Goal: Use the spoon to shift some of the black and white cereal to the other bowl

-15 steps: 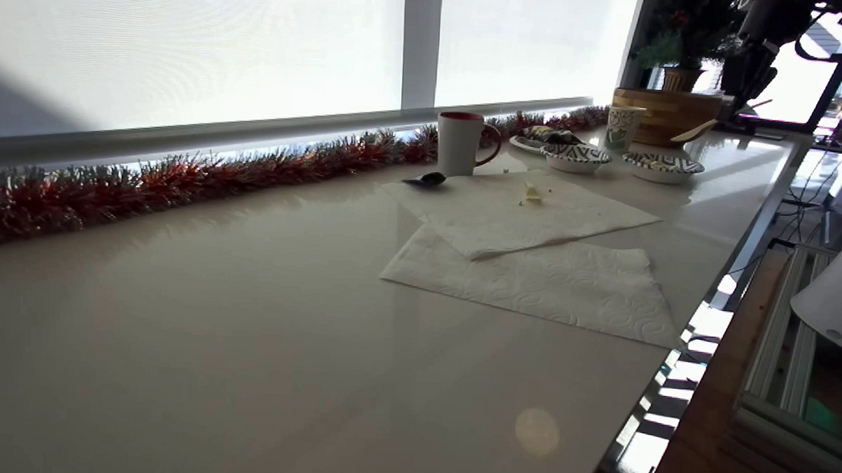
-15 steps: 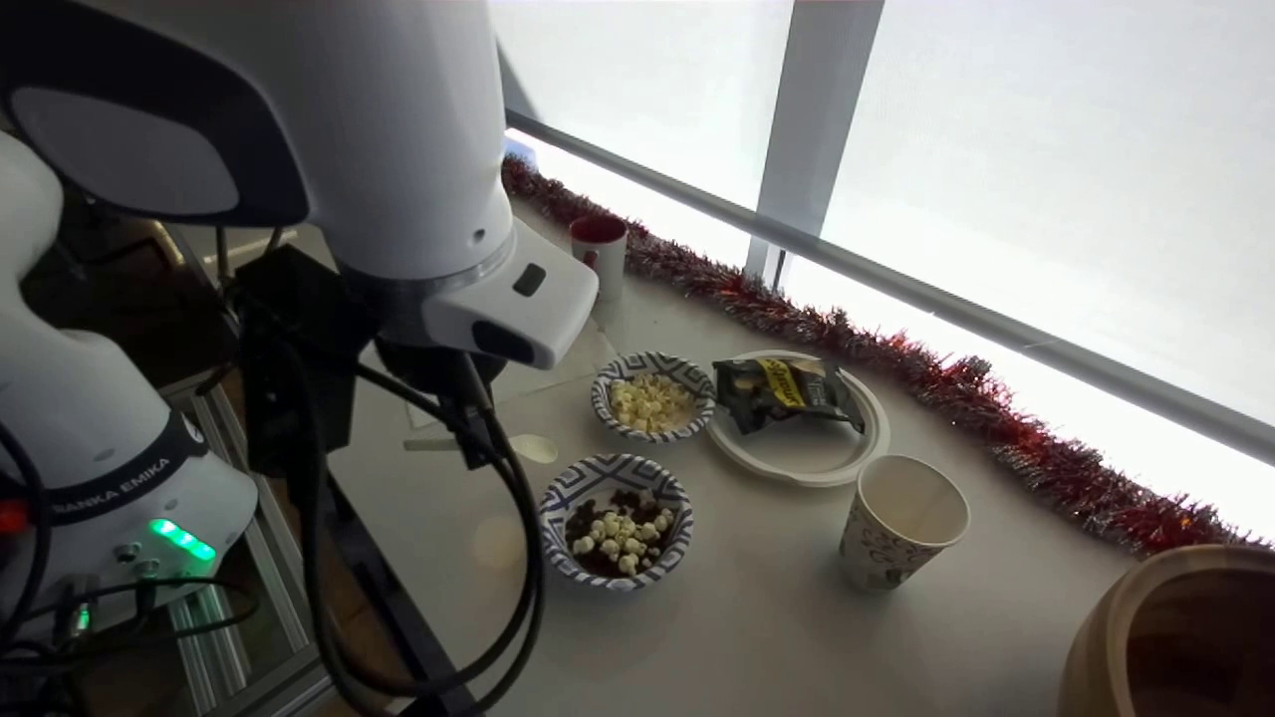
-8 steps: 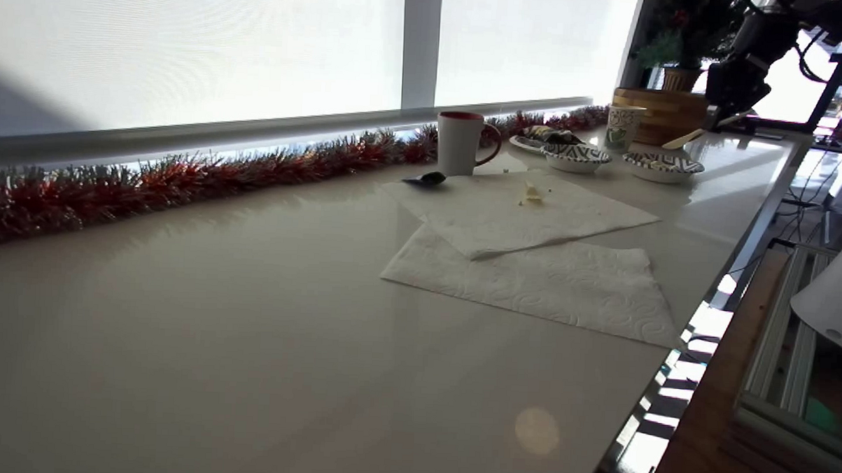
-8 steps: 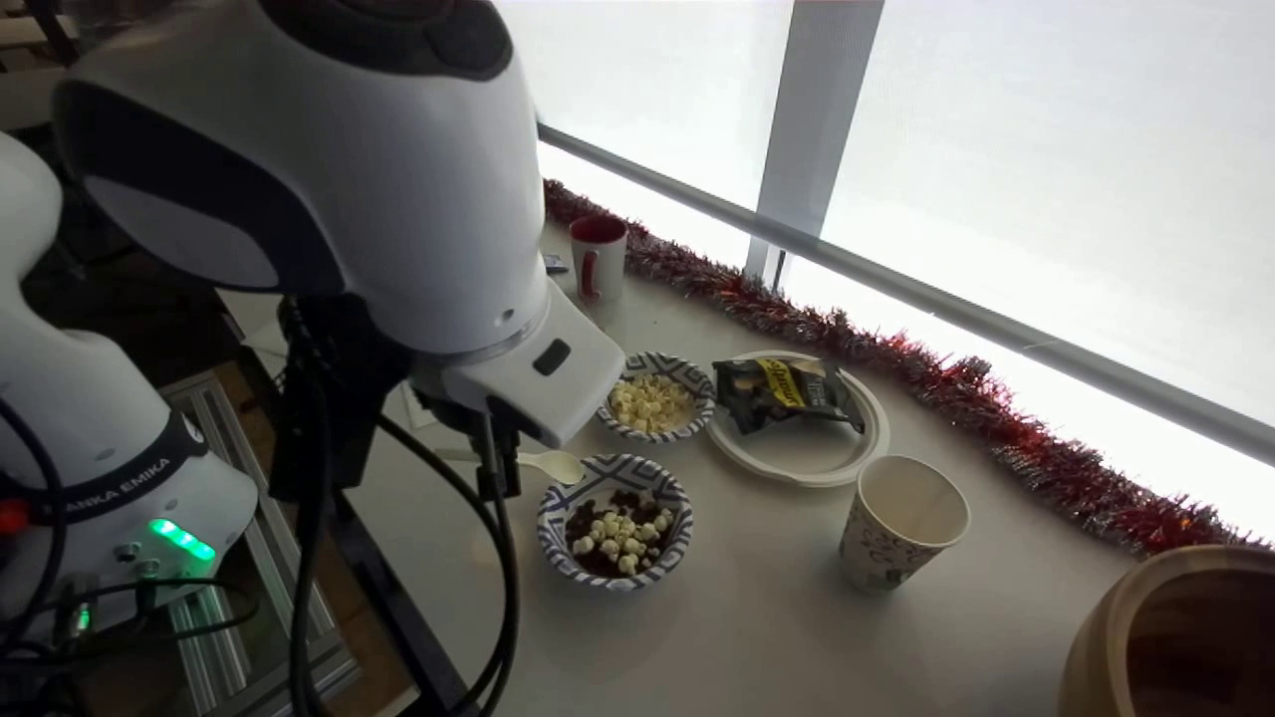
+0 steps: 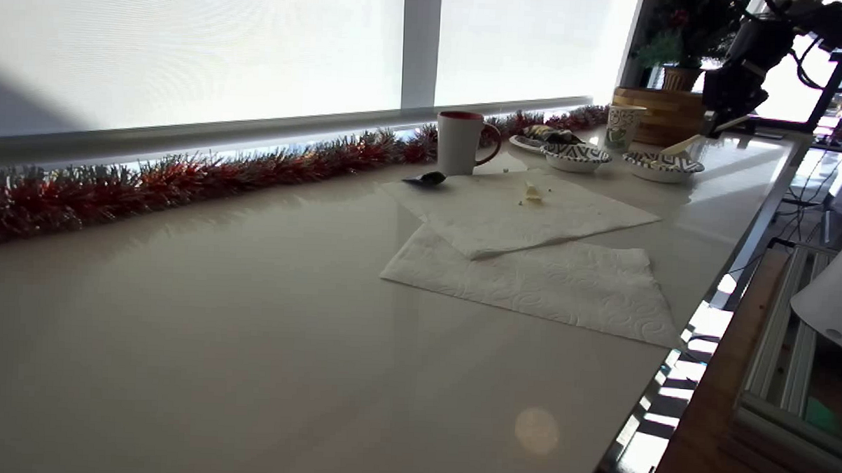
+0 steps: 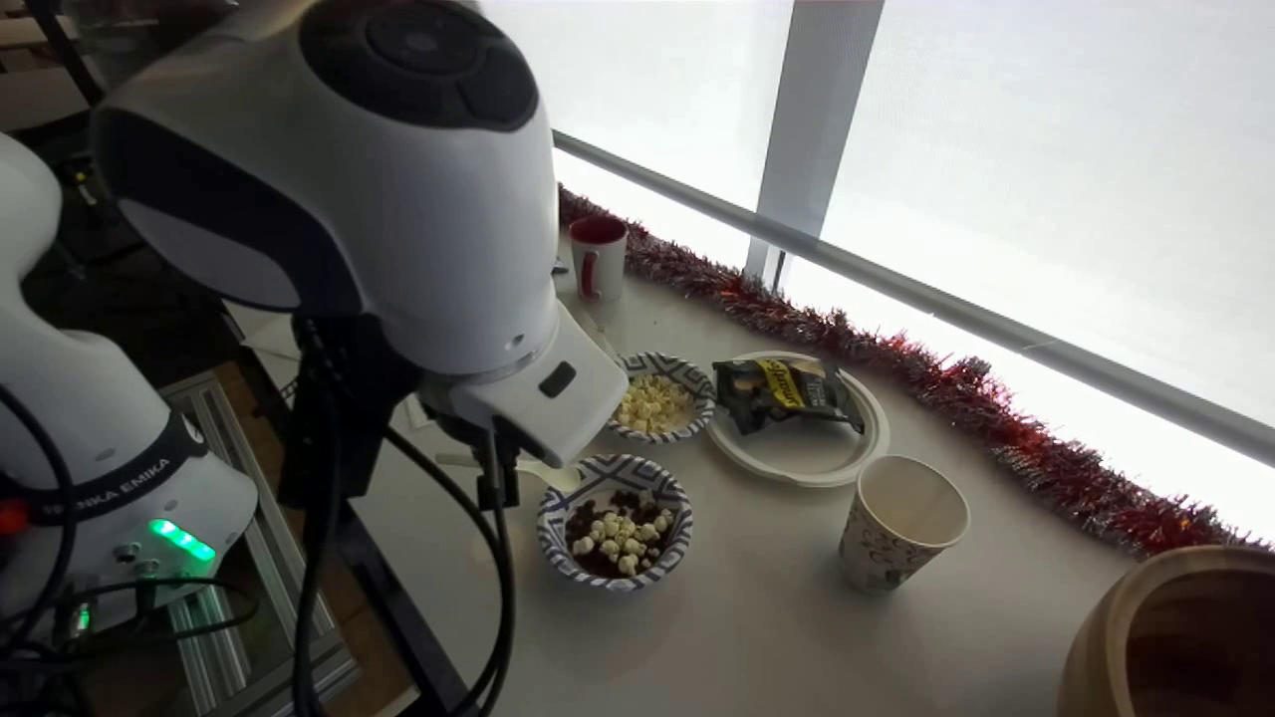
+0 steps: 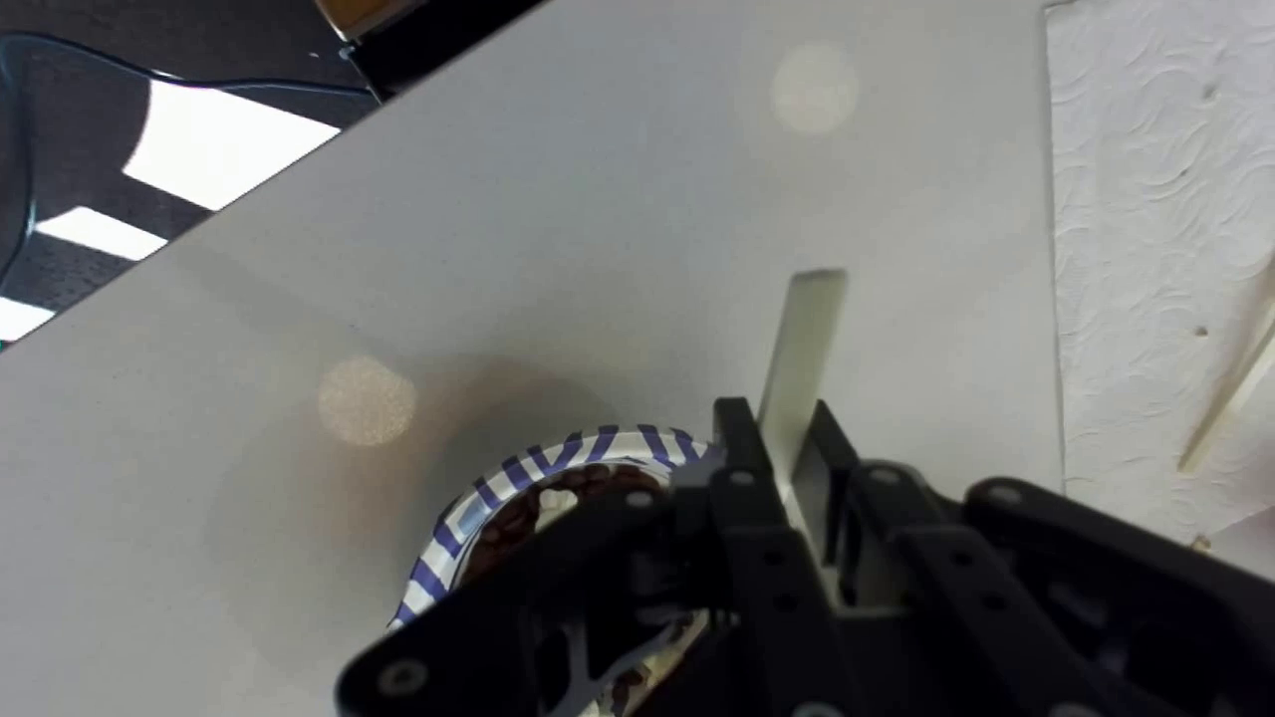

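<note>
The bowl with black and white cereal (image 6: 618,538) stands nearest the camera in an exterior view. Just behind it is the other bowl (image 6: 669,423), filled with pale pieces and partly covered by the arm. My gripper (image 7: 777,408) is shut on the flat handle of a pale spoon (image 7: 805,329), which projects past the fingertips. In an exterior view the spoon's head (image 6: 554,476) reaches the cereal bowl's left rim; whether it touches cannot be told. The wrist view has the cereal bowl (image 7: 428,578) low on the left, mostly behind the fingers.
Beyond the bowls lie a plate (image 6: 812,468) with a dark packet (image 6: 787,390) and a paper cup (image 6: 901,523). A wooden pot (image 6: 1106,637) stands at the right. Paper towels (image 5: 552,283), a mug (image 5: 458,143) and tinsel (image 5: 255,175) are farther along the table.
My gripper has come down and toward the cereal bowl, bringing the spoon's head from left of the bowls to the rim. Movement in the last half second is small.
</note>
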### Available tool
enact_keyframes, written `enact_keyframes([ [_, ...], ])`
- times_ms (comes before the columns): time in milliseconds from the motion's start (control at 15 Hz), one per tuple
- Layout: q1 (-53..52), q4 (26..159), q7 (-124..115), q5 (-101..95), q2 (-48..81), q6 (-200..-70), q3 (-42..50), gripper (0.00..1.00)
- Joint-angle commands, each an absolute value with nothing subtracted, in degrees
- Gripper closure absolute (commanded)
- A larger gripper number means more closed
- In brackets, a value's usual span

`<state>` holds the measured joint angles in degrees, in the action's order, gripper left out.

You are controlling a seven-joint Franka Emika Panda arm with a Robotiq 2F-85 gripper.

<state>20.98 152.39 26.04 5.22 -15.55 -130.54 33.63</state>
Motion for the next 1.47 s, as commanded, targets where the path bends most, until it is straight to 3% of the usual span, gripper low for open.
enact_keyframes([
  [0, 20.95, 151.05, 26.90, 10.38, -13.29, -129.07, 34.87, 0.97],
  [1400, 22.85, 144.45, 28.08, 23.66, 0.92, -128.56, 33.53, 0.97],
])
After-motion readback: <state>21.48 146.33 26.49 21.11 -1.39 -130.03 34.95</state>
